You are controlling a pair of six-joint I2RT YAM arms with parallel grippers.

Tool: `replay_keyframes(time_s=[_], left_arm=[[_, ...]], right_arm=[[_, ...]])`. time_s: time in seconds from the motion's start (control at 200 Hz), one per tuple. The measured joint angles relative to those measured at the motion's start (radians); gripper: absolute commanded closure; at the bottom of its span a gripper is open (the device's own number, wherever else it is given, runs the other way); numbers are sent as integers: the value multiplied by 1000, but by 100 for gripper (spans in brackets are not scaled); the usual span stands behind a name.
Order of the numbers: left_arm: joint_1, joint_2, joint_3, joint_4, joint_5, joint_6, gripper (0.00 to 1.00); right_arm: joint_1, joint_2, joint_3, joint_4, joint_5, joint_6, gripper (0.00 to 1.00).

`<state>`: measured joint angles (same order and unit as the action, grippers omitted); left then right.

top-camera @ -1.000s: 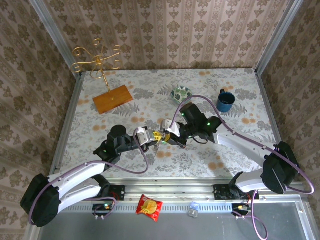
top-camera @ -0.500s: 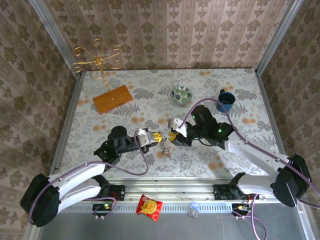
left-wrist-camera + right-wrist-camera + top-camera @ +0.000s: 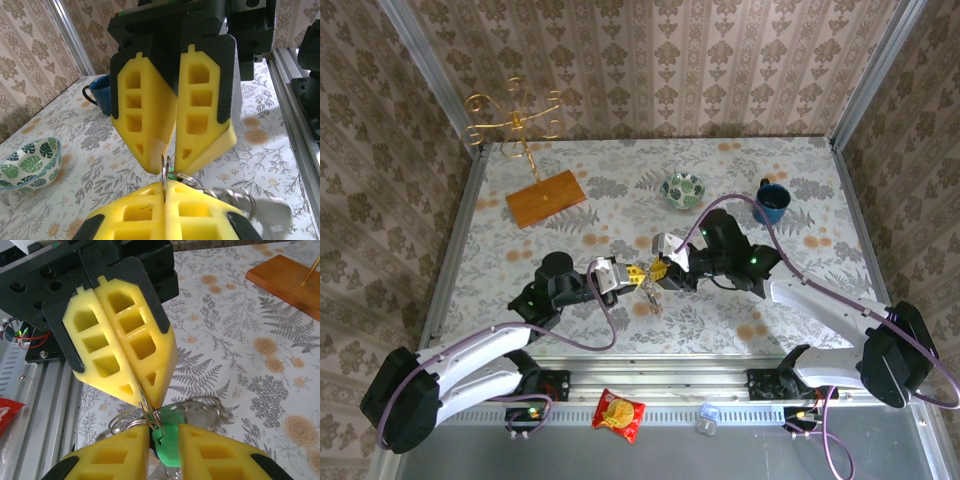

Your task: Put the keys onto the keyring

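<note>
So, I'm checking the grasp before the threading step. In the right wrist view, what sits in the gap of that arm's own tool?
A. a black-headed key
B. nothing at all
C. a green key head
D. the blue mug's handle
C: the bright green key head fills the gap of the right tool at the bottom of its wrist view.

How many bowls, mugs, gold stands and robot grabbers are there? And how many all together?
Bowls: 1, the leafy bowl.
Mugs: 1, the blue mug.
Gold stands: 1, the gold wire stand on its wooden base.
Robot grippers: 2, the left gripper shut on a metal ring, the right gripper closing on the green key.
Total: 5.
</note>
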<state>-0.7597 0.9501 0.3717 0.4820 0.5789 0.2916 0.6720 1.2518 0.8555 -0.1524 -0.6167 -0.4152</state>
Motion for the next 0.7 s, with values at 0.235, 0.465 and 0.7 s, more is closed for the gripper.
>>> replay_keyframes(time_s=[0.235,0.465,0.7], left_arm=[[0,12,0,25,8,-7,100],[0,17,0,28,8,-10,100],[0,18,-1,27,2,-16,88]], right_arm=[[0,7,0,22,-21,0,80],[0,7,0,23,-28,0,88],[-7,14,17,-7,-35,-27,100]])
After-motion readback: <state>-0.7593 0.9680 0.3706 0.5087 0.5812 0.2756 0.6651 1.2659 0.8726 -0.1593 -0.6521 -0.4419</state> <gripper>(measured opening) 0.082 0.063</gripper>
